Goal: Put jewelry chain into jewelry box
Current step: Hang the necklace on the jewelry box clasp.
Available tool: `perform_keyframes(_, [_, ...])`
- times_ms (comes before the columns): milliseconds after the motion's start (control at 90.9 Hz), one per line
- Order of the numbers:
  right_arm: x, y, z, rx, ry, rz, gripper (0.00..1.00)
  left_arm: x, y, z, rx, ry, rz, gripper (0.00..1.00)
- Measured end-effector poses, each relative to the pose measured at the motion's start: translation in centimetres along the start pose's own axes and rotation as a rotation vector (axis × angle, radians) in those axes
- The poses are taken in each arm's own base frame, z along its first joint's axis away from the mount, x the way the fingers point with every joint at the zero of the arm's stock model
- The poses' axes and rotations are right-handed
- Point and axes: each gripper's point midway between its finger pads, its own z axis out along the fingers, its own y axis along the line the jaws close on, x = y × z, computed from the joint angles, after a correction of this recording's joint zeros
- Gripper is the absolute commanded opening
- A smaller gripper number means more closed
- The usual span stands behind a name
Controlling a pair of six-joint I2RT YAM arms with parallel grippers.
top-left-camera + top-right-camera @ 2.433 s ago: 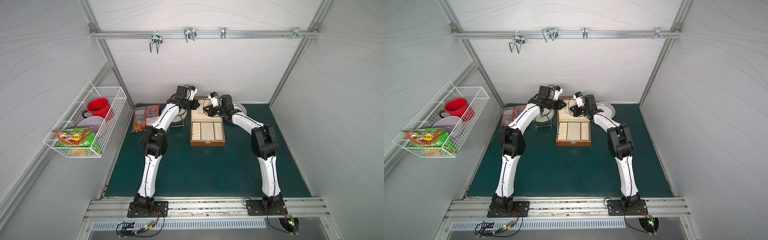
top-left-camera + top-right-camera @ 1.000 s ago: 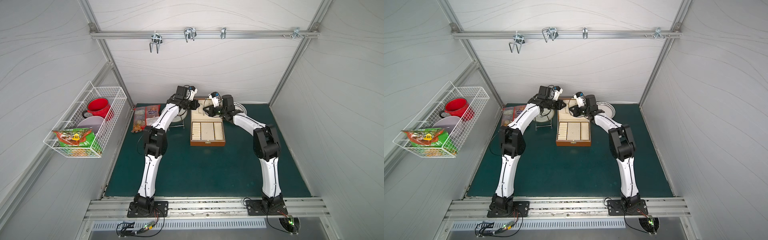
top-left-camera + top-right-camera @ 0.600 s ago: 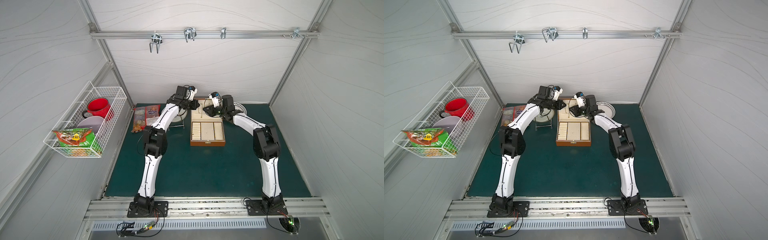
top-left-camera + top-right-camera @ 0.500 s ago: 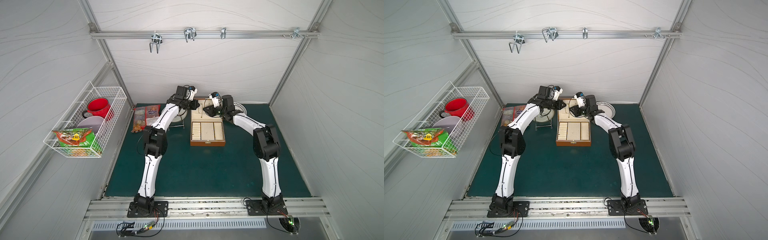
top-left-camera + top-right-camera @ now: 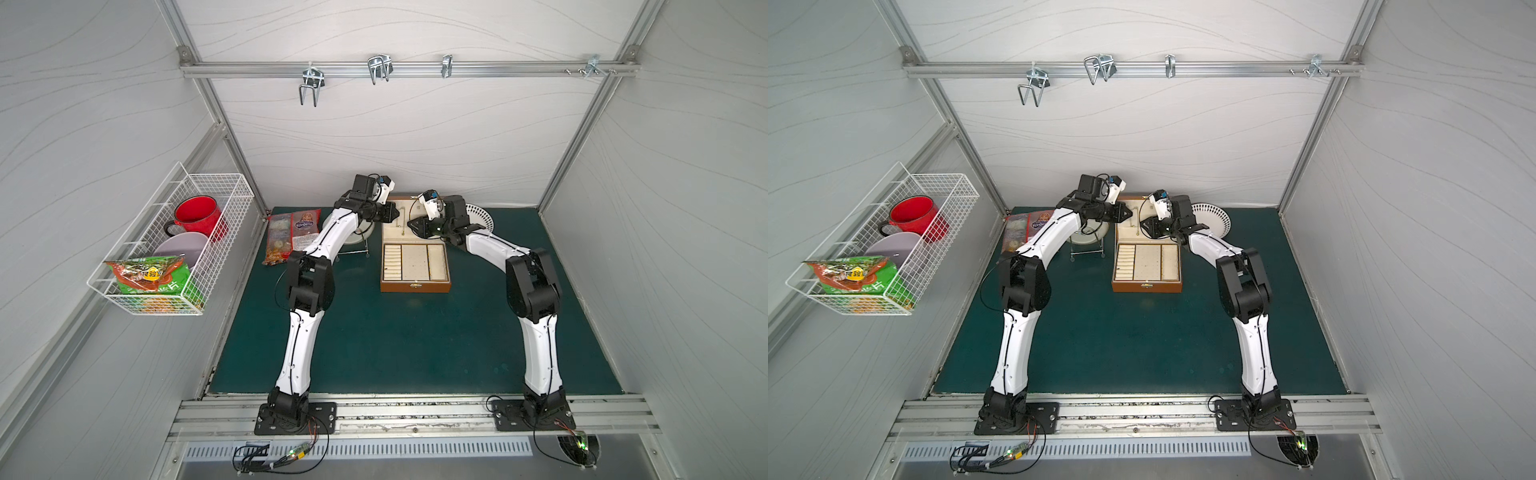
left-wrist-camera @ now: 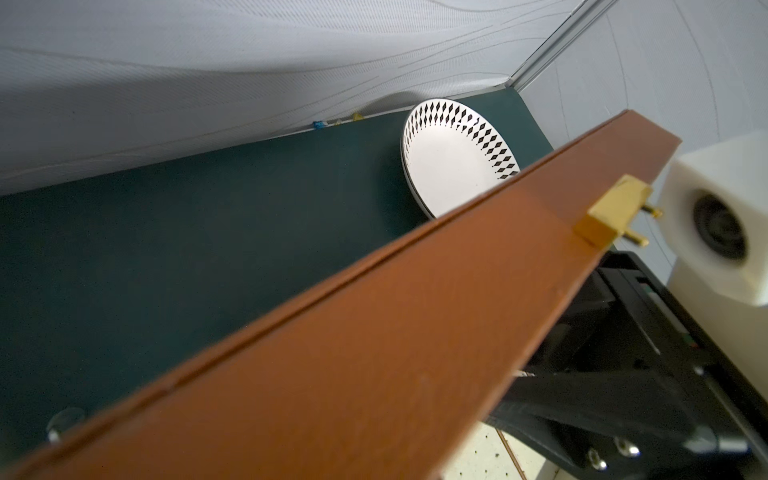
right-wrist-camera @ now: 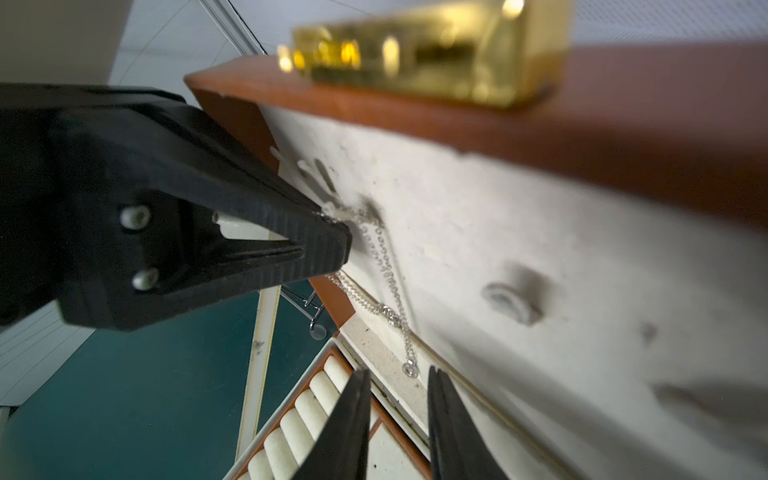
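Note:
The brown jewelry box (image 5: 415,286) (image 5: 1146,286) stands open on the green mat, its lid upright at the back. The silver jewelry chain (image 7: 386,266) hangs down the lid's cream lining from a hook. Its end ring dangles just past my right gripper (image 7: 397,374) (image 5: 411,226), which is open and empty. My left gripper (image 7: 338,247) (image 5: 395,214) reaches in from the lid's other side. Its tips look together at the hook, and chain strands come out above and below them. In the left wrist view the lid's brown top edge hides that gripper's jaws.
A white plate (image 5: 482,216) (image 6: 449,166) with a dark patterned rim lies behind the box to the right. A snack packet (image 5: 291,237) and a wire stand (image 5: 353,249) sit left of the box. A wire basket (image 5: 166,249) with a red mug hangs on the left wall.
Both arms keep almost the same pose at the lid. The earlier frames are too small to show any change at the jaws.

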Motion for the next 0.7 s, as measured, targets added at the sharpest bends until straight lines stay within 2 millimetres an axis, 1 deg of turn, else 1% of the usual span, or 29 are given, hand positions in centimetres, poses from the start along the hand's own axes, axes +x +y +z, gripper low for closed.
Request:
perform_keyframes(88, [0.3, 0.0, -0.2, 0.006, 0.005, 0.003, 0.29, 0.3, -0.1, 0.0, 0.005, 0.007, -0.007, 0.23])
perform_keyframes(143, [0.3, 0.1, -0.5, 0.009, 0.003, 0.002, 0.3, 0.5, -0.1, -0.1, 0.005, 0.011, -0.01, 0.29])
perform_keyframes(220, [0.1, 0.3, -0.8, 0.011, -0.002, -0.001, 0.3, 0.7, -0.3, -0.4, 0.008, 0.014, -0.016, 0.32])
perform_keyframes(429, [-0.4, 0.8, -1.6, 0.01, -0.014, -0.011, 0.31, 0.7, -0.6, -1.3, 0.004, 0.001, -0.024, 0.33])
perform_keyframes(605, [0.1, 0.6, -1.6, 0.024, -0.004, -0.042, 0.32, 1.0, -0.5, -1.6, -0.006, -0.008, -0.023, 0.33])
perform_keyframes(704, [0.5, 0.5, -1.5, 0.046, 0.014, -0.088, 0.36, 1.4, -0.4, -1.5, -0.012, -0.004, -0.027, 0.33])
